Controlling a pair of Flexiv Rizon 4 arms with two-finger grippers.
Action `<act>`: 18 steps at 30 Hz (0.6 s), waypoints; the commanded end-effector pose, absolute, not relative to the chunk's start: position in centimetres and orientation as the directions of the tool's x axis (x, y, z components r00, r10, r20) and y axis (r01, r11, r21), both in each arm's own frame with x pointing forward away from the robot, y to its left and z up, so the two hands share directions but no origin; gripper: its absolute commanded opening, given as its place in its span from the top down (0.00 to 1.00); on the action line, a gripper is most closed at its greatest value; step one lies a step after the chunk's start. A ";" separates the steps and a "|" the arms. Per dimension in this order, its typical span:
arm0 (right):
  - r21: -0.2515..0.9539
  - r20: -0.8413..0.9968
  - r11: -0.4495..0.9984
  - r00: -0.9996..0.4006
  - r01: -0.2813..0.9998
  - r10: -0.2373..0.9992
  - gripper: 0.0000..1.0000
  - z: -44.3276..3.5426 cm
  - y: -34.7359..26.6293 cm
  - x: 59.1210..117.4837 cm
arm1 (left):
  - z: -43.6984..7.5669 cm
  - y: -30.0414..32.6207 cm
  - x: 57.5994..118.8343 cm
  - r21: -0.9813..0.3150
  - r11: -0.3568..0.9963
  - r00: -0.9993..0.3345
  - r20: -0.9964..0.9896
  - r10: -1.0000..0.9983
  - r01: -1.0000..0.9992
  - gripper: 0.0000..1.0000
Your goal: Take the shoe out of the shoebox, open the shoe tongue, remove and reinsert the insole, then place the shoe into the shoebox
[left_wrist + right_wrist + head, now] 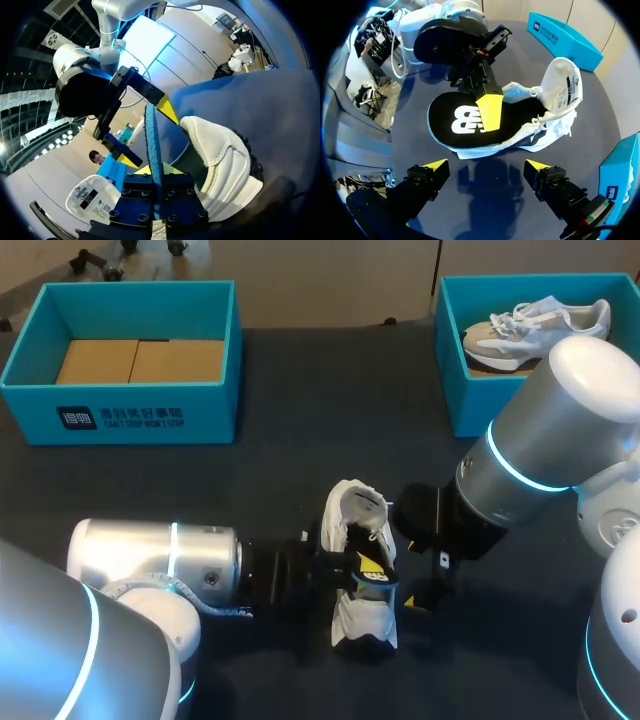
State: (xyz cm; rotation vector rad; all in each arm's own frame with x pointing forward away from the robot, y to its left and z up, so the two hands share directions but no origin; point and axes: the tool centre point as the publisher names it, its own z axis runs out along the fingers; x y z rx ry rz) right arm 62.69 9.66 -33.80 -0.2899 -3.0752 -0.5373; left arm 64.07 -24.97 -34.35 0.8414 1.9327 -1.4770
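Observation:
A white shoe (362, 615) lies mid-table with its tongue (352, 502) pulled up. Its black insole (462, 122), with a white logo and a teal edge, lies over the shoe's opening. My left gripper (367, 564) comes in from the left and is shut on the insole. The left wrist view shows the insole (152, 145) edge-on between my left gripper's (156, 171) yellow tips, with the shoe's white heel (220, 150) beside it. My right gripper (487, 167) stands open just short of the shoe (555, 100), touching nothing. It is right of the shoe in the head view (425, 585).
A teal shoebox (130, 415) with cardboard inside stands at the back left. A second teal shoebox (470, 410) at the back right holds another pale shoe (530, 325). Dark tabletop lies around the shoe.

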 end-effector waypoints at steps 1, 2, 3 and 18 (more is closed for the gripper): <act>0.335 0.035 0.924 -0.983 0.183 0.182 0.00 -33.9 9.7 62.6 | -33.9 -24.7 63.9 -0.634 0.191 -0.660 -0.736 0.148 0.750 0.81; 0.335 0.035 0.924 -0.983 0.183 0.182 0.00 -33.9 9.7 62.6 | -33.8 -24.6 63.7 -0.640 0.191 -0.667 -0.730 0.149 0.744 0.78; 0.335 0.035 0.924 -0.983 0.183 0.182 0.00 -33.9 9.7 62.6 | -33.7 -24.5 63.5 -0.644 0.190 -0.670 -0.727 0.148 0.741 0.77; 0.335 0.035 0.924 -0.983 0.183 0.182 0.00 -33.9 9.7 62.6 | -32.3 -23.7 62.0 -0.661 0.190 -0.688 -0.707 0.166 0.726 0.89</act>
